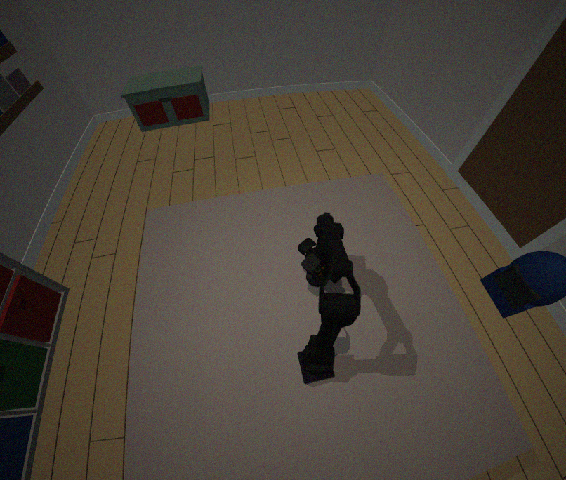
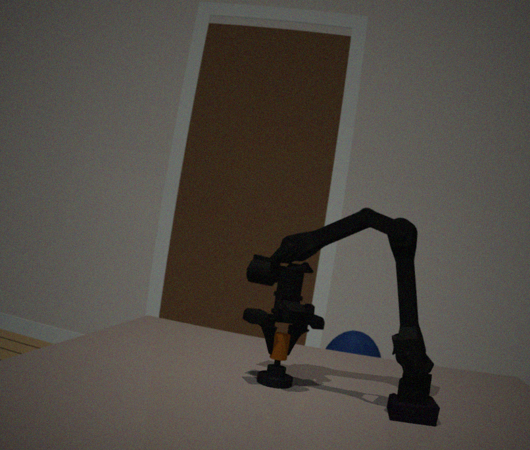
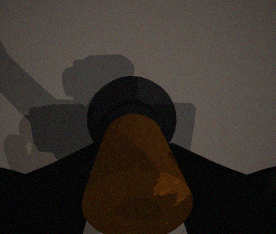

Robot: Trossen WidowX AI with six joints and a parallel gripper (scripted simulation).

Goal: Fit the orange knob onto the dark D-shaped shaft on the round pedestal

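The orange knob (image 2: 281, 347) (image 3: 137, 171) is upright between the fingers of my gripper (image 2: 279, 349), which is shut on it. The dark round pedestal (image 2: 273, 378) (image 3: 132, 87) stands on the mat right under the knob. A short piece of the dark shaft (image 2: 277, 362) shows between the knob's lower end and the pedestal's raised centre, so the knob is above the pedestal and not down on it. The knob hides the shaft's top, and its hole and the flat sides do not show. In the top view the arm hides the knob.
The arm's base (image 1: 316, 365) (image 2: 412, 409) stands on the pale mat (image 1: 211, 330) (image 2: 134, 397), to the right of the pedestal in the exterior view. A blue chair-like object (image 1: 542, 278) (image 2: 354, 343), a cabinet (image 1: 166, 97) and a shelf unit (image 1: 40, 343) are beyond the mat.
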